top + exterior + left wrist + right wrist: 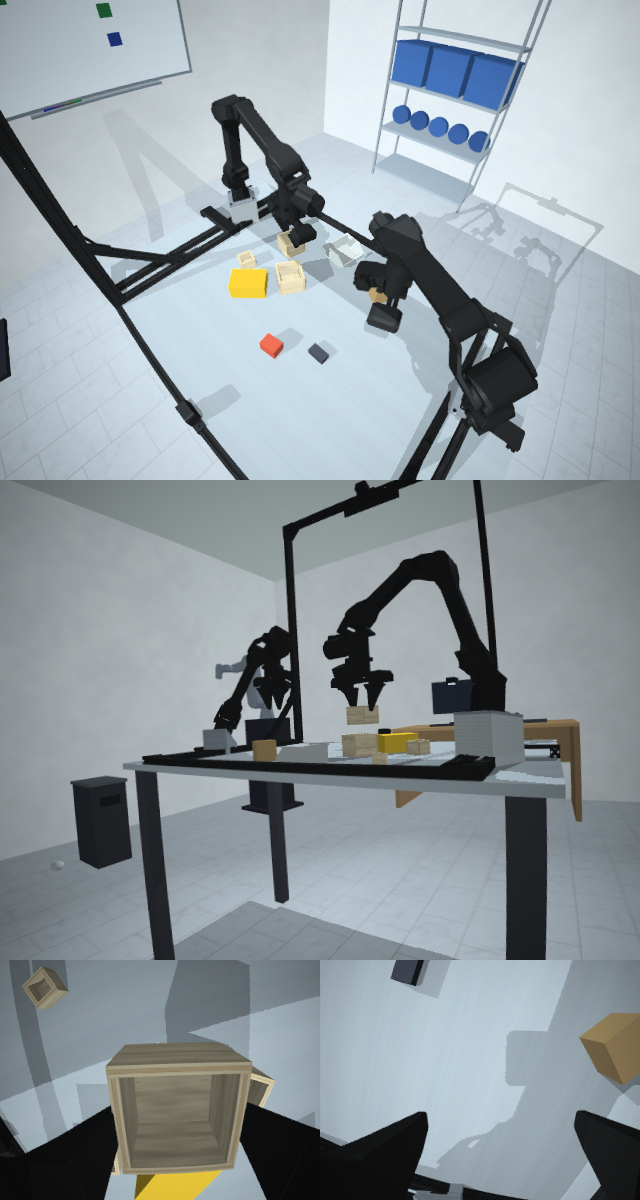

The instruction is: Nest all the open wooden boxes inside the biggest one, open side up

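My left gripper (pixel 362 707) (pixel 177 1110) is shut on a medium wooden box (pixel 289 245) (pixel 362 717) (pixel 172 1115), held level in the air, mouth up. The biggest wooden box (pixel 292 284) (pixel 356 746) stands mouth up on the table, lower than the held box. A small wooden box (pixel 247 262) (pixel 416 747) stands mouth up near the yellow block. Another small box (pixel 379 758) shows low in the exterior view, hidden in the top view. One small box also shows in the left wrist view, top left. My right gripper (pixel 274 707) (pixel 503 1120) is open and empty.
The yellow block (pixel 248 283) (pixel 397 742) (pixel 175 1187) lies beside the biggest box. A white tray (pixel 344 254) (pixel 305 752) stands near a tan block (pixel 377 295) (pixel 264 750) (pixel 615 1050). A red block (pixel 271 345) and dark block (pixel 318 353) (pixel 407 971) lie farther off.
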### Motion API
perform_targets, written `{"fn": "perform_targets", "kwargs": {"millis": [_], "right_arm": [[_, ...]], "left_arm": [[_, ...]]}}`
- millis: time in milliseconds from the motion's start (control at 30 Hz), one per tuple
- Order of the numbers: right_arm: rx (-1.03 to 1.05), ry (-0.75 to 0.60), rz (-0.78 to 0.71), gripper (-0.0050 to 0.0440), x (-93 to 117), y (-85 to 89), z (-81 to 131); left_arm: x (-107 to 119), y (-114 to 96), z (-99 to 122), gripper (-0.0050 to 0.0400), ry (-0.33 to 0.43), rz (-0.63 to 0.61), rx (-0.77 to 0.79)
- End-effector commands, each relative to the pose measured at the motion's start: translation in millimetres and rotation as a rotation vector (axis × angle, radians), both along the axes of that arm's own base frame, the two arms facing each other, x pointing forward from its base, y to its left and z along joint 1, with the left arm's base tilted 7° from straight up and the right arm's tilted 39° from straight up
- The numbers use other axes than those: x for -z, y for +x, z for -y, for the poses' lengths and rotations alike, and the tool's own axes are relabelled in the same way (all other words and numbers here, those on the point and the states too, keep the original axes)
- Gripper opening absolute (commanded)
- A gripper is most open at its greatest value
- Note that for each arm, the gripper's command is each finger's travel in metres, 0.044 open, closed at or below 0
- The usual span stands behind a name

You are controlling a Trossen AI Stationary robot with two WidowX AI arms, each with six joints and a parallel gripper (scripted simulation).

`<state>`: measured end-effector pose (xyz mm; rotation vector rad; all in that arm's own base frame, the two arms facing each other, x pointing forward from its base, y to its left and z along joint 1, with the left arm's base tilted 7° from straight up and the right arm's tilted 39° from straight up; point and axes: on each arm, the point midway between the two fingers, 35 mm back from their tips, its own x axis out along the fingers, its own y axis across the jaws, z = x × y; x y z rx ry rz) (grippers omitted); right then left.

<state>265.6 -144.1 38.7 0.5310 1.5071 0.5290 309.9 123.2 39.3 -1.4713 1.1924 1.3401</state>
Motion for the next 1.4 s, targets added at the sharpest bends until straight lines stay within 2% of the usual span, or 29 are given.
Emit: {"fn": "perform_targets", "kwargs": {"millis": [0,1367], "right_arm": [[-0.001,0.001,0.002,0.0400,-0.1,0.3,-0.1],[-0.001,0.001,0.002,0.0400,-0.1,0.3,-0.1]], "left_arm": [[-1.4,7.7,2.2,0.0000,-0.005,-0.009,-0.100],[-12.2,58.9,20.8,0.0000,-0.001,-0.158,-1.260]]}}
